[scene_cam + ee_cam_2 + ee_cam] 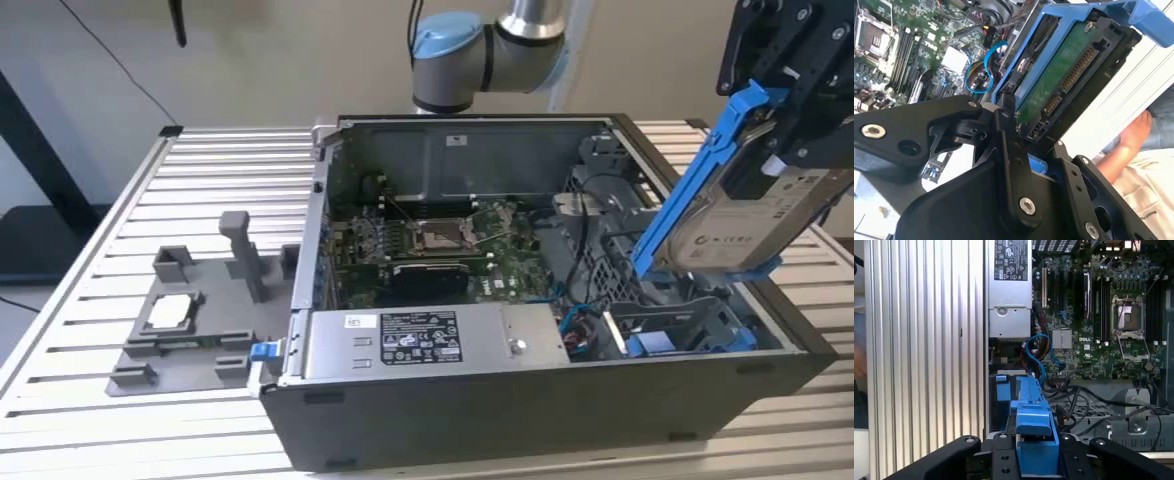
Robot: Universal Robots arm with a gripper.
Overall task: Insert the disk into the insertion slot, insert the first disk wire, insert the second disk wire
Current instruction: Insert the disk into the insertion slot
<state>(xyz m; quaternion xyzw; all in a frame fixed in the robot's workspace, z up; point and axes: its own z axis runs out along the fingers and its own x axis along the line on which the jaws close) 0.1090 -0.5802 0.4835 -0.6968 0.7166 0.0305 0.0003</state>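
Arm joint (461, 50): rounded silver-grey housing, pale blue round end cap.
Arm tube (531, 15): smooth silver-grey cylinder.
Tool (1034, 440): matte black, flat-sided links with rounded ends, hinged in pairs.
Screws (1027, 205): silver round heads set in the black links, one at each pivot.

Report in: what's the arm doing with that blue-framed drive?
Fingers shut on the disk. Disk tilted above the insertion slot, not yet in. Blue cables lie beside the slot.

A grey fixture (200, 330) rests on the slatted table (94, 220) — near the labelled power-supply box (414, 340).
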